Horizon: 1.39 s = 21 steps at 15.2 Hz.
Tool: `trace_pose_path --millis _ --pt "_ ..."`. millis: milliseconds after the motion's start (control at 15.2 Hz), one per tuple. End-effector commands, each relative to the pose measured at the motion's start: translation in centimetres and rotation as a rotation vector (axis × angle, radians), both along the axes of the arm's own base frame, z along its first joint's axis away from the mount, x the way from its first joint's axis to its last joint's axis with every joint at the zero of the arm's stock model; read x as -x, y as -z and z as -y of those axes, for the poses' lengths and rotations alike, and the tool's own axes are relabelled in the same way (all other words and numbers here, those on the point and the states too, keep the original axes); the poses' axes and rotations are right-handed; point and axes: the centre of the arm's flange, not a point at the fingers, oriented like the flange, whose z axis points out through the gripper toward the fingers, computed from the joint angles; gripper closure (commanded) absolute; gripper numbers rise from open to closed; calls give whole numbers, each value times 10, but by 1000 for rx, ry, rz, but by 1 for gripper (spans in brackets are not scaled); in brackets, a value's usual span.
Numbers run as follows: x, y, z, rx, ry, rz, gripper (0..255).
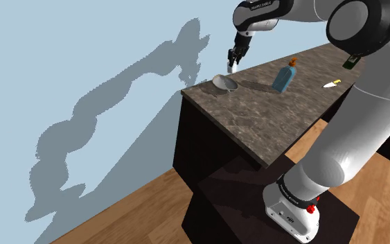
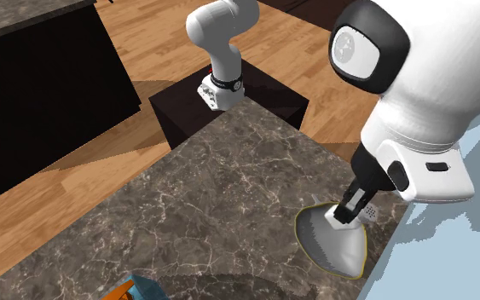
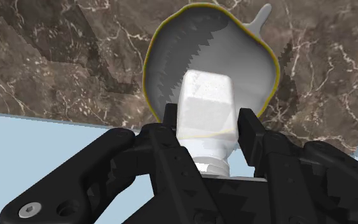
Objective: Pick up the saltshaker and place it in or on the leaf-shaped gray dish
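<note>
Shoulder behind stand [image 1: 238,181]; second faces arm [image 2: 226,44] across counter [image 2: 221,183]; wrist over dish [image 3: 204,39].

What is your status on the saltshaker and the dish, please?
Fingers shut on saltshaker. Saltshaker held over grey leaf-shaped dish, not yet released. Nothing between them.

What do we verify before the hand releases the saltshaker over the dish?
1. Grip: hand shut on saltshaker, clasped on both sides: ok.
2. Alignment: saltshaker above the leaf-shaped dish, inside its rim in the wrist view: ok.
3. Saltshaker touching the dish bottom: cannot tell.
4. Dish interior free of other things: ok.
5. Dish fully on the counter, though near its edge: ok.
6. Clearance: blue bottle well apart from the dish: ok.
</note>
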Motion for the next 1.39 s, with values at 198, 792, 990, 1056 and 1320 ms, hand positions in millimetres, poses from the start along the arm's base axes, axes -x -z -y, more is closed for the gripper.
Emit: trace_pose_path --millis 198,792,990,1056,1320 --pt "-2 26 -1 0 0 0 255" --pt "-2 73 -1 0 0 0 255" --pt "-2 73 -1 0 0 0 255" --pt "-2 73 -1 0 0 0 255" --pt "-2 73 -1 0 0 0 255"
